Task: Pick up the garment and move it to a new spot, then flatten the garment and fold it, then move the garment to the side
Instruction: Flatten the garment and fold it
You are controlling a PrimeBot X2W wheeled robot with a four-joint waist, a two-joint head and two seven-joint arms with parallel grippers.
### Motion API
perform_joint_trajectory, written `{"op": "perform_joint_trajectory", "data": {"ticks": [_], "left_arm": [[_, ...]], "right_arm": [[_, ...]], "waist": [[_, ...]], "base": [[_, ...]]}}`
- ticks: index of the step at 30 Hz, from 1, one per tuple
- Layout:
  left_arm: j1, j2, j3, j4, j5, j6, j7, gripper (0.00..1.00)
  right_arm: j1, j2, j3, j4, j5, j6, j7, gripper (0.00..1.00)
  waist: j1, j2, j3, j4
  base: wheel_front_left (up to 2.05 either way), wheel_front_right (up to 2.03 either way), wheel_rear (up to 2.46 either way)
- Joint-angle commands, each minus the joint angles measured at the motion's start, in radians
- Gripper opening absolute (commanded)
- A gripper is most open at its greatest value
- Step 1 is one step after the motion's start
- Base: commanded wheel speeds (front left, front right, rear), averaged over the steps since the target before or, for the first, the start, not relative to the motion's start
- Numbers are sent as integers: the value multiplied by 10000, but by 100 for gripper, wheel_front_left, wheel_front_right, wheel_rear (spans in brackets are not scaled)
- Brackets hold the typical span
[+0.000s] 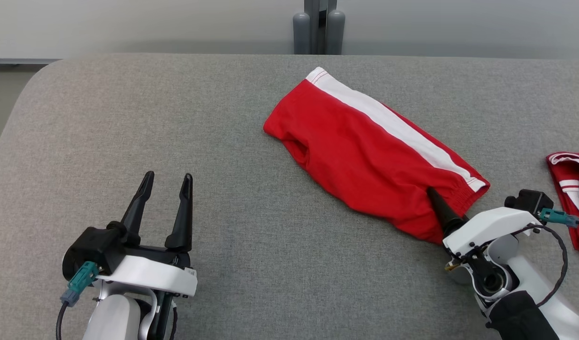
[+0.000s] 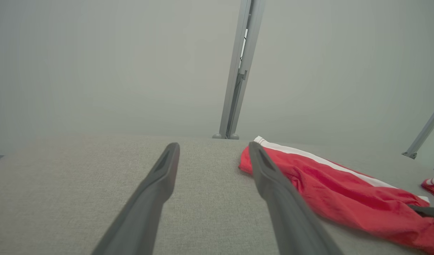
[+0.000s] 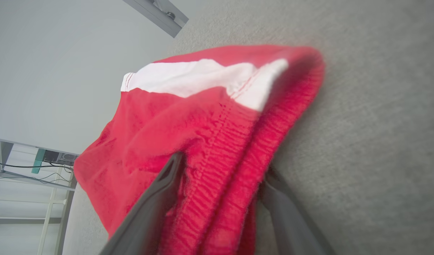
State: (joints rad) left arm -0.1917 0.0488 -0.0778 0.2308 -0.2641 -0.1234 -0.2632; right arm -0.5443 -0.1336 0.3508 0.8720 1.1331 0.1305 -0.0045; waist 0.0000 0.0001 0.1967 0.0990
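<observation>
While the left gripper [image 1: 168,175] hangs spread wide over the grey table [image 1: 176,108], the right gripper [image 3: 224,164] sits wide open straddling the waistband [image 3: 238,141] of the red shorts [image 1: 365,151] lying mid-table.

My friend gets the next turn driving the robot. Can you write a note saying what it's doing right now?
Left gripper: open, holding nothing, above bare table at the near left.
Right gripper: open, one finger on each side of the red shorts' waistband, not closed on it.
Red shorts: lying on the table right of the middle, white stripe on the far side; they look loosely doubled over.
Another red and white garment lies at the right edge.
Done: no flattening or folding yet, it seems.
Left: close the right gripper, move the shorts to a new spot, flatten and fold them, then move them to the side.
</observation>
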Motion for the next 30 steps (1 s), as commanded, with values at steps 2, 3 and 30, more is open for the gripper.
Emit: {"op": "perform_joint_trajectory", "data": {"ticks": [2,3,30], "left_arm": [[-111,46,52,2,101,-68,-8,100],[-108,46,61,7,110,-72,-8,100],[21,48,-319,226,16,-78,-8,100]], "right_arm": [[104,270,210,178,200,2,52,100],[76,281,251,174,233,2,53,100],[-901,-2022,2764,-43,-91,-1,823,0]], "waist": [[0,-1,26,38],[0,-1,36,48],[0,-1,-348,61]], "base": [[0,0,0],[0,0,0],[0,0,0]]}}
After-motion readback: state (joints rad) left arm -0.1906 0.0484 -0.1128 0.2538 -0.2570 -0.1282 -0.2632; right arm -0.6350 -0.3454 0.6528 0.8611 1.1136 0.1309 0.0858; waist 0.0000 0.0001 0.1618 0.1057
